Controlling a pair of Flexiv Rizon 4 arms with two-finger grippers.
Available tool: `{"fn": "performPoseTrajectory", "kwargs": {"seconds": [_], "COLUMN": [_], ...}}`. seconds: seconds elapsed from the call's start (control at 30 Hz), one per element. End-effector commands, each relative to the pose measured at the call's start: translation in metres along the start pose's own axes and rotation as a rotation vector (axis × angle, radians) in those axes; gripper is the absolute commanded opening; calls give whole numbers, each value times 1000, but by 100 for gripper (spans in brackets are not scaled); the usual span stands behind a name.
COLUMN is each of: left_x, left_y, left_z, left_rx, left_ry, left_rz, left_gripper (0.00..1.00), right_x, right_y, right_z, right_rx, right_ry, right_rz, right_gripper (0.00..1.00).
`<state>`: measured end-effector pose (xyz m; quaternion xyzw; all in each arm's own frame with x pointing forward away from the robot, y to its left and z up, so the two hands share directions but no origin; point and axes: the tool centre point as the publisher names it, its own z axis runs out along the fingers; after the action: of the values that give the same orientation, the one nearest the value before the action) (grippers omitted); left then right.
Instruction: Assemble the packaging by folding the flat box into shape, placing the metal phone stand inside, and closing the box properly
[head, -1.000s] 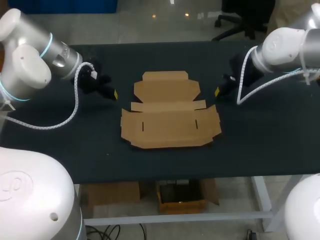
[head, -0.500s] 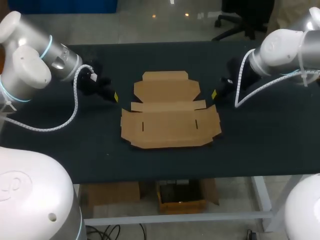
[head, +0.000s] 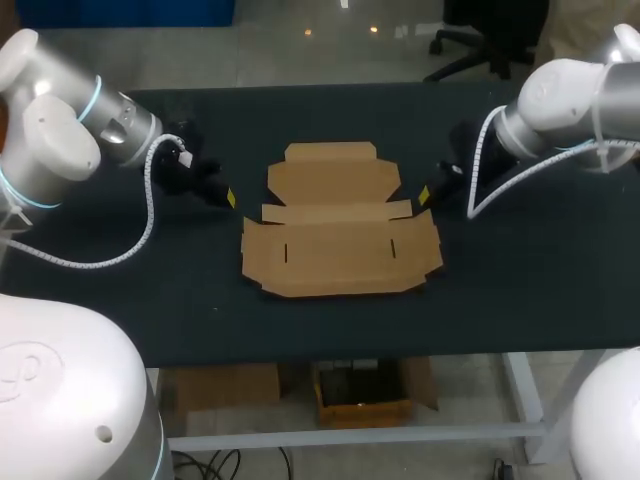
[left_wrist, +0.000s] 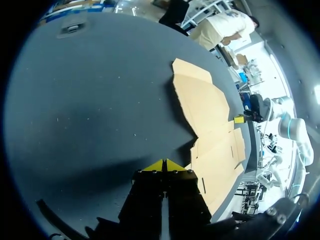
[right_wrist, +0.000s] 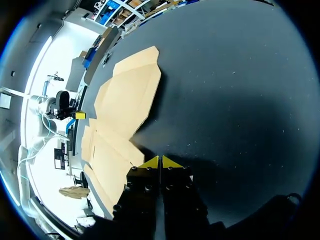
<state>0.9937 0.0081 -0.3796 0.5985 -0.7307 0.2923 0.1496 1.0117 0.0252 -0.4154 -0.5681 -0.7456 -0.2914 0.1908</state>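
head view is showing the flat cardboard box (head: 340, 225) lying unfolded in the middle of the dark table (head: 520, 290). its narrower flap is pointing toward the far edge and its wider panel toward the near edge. the left arm (head: 70, 130) is coming in from the left side, and the left hand (head: 229, 198) is hanging low just beside the box's left edge, close to the notch where the narrow flap is meeting the wide panel. the right arm (head: 570, 100) is coming in from the right side, and the right hand (head: 424, 195) is sitting just beside the matching notch on the box's right edge. whether either hand is touching the cardboard i cannot tell.

left wrist view is showing the left hand (left_wrist: 166, 165) with its two yellow tips pressed together and gripping nothing, the box (left_wrist: 210, 120) lying flat on the table ahead of it. right wrist view is showing the right hand (right_wrist: 160, 161) with its tips likewise pressed together and gripping nothing, the nearest edge of the box (right_wrist: 125, 100) lying just ahead of them.
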Motion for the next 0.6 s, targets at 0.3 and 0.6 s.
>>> {"fn": "performPoseTrajectory", "kwargs": {"seconds": [0.3, 0.6], "left_x": [1, 2], "left_y": [-2, -2], "left_z": [7, 11], "left_rx": [-14, -25], "left_ry": [17, 26], "left_rz": [13, 27], "left_gripper": [0, 0], "right_x": [-2, -2], "right_y": [-3, -2], "right_z": [5, 10], "right_rx": [26, 32], "right_ry": [24, 40], "right_rz": [-7, -8], "right_gripper": [0, 0]}}
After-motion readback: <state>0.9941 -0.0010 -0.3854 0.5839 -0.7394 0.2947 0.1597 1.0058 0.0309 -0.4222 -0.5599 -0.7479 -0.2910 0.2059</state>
